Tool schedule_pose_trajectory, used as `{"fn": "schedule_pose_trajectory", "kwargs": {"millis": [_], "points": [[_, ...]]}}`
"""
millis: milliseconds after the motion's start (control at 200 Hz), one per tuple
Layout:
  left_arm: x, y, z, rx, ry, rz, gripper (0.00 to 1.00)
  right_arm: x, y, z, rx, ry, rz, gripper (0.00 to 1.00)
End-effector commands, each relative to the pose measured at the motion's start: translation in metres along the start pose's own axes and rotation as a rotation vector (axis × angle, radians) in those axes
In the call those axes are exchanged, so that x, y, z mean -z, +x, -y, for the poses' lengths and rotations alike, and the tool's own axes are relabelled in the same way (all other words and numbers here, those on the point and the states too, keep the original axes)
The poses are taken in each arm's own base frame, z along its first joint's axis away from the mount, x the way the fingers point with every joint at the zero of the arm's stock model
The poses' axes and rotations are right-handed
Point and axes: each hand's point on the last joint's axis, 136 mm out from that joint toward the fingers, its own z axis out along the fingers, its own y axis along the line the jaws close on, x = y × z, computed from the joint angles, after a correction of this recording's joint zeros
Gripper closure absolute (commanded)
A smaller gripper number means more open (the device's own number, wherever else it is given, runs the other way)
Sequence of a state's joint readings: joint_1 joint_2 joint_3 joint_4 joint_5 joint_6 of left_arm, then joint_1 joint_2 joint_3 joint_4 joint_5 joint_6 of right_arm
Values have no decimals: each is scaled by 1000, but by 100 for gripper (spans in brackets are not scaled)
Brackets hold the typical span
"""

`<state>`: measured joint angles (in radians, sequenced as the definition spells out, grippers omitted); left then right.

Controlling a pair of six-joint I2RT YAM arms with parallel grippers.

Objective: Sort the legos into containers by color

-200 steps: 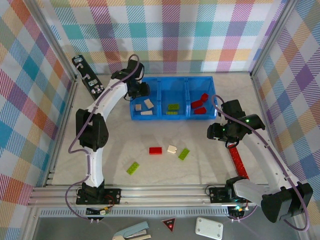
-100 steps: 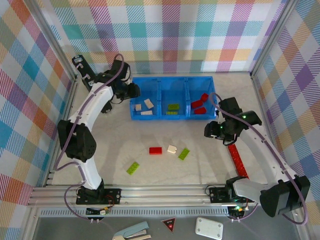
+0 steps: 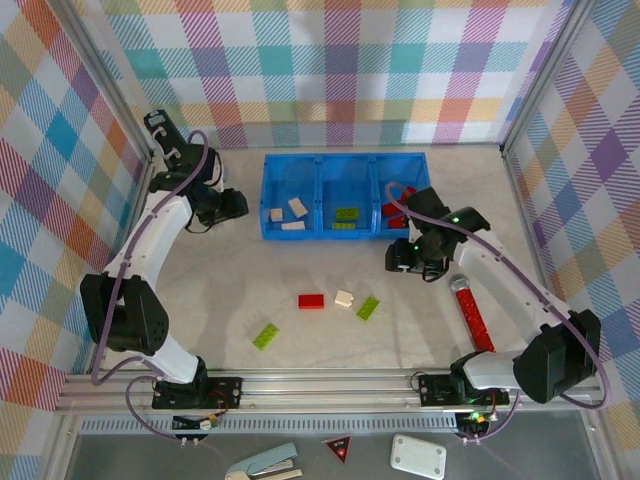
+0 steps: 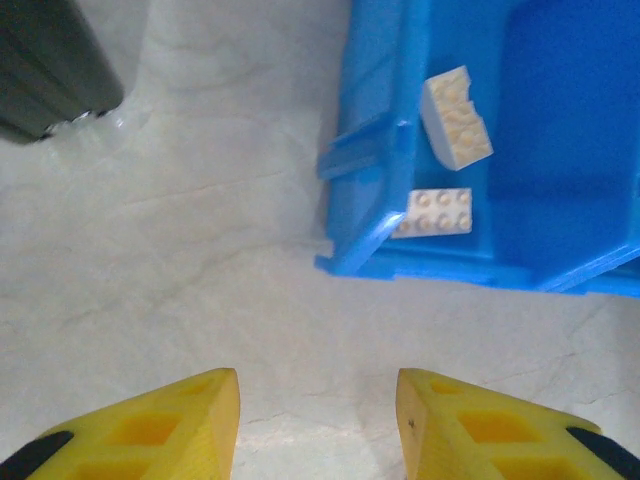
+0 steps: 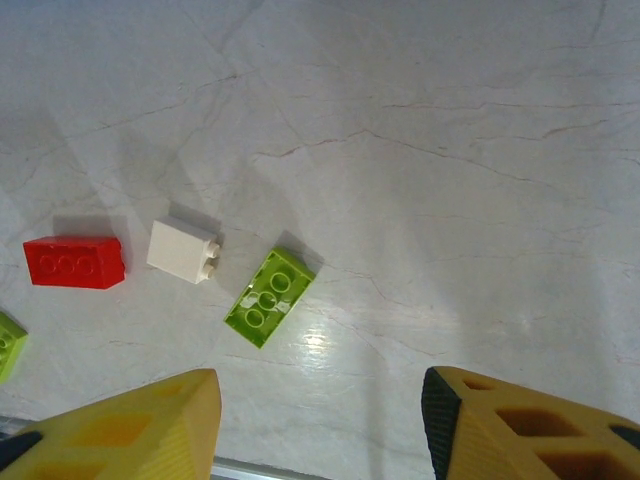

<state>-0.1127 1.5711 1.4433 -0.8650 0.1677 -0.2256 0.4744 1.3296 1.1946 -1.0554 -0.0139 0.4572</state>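
**Both tools empty, four legos loose on the desk**

From above, my left tool (image 3: pixel 232 205) is hanging part open and empty at 9 o'clock of the blue tray (image 3: pixel 318 190), just beside its wall. My right tool (image 3: pixel 400 258) is hovering open at 5 o'clock of the tray, gripping nothing. A red lego (image 3: pixel 311 301), cream lego (image 3: pixel 344 298) and green lego (image 3: pixel 368 308) are lying in a row at 8 o'clock of it, with a second green lego (image 3: pixel 266 336) farther out.

Through my left wrist, the tool is hanging over bare desk, and the tray's corner is sitting at 1 o'clock.

Through my right wrist, the green lego is lying askew at 11 o'clock, near the cream one. Coming down off-centre, I am risking nudging that neighbour, or twisting the green lego out.
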Motion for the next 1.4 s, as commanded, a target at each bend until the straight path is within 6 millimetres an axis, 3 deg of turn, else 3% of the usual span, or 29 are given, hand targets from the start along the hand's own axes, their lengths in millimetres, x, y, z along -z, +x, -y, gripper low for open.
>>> {"fn": "schedule_pose_trajectory", "kwargs": {"millis": [0,270,665,925,1140,1395], "points": [[7,0,-2,-24,22,49,55,1,-8,-13,9,1,14,43],[2,6,-9,-43,9,77,55,-20,-9,-42,60,21,-24,43],[-5,10,-11,-59,17,73,55,-66,11,-80,170,103,-116,41],[-7,12,-10,-57,27,67,55,-90,18,-122,235,96,-134,41],[-7,12,-11,-55,21,64,55,-108,25,-161,200,120,-110,37],[-5,11,-13,-50,19,72,55,-121,31,-172,88,198,-32,25]]}}
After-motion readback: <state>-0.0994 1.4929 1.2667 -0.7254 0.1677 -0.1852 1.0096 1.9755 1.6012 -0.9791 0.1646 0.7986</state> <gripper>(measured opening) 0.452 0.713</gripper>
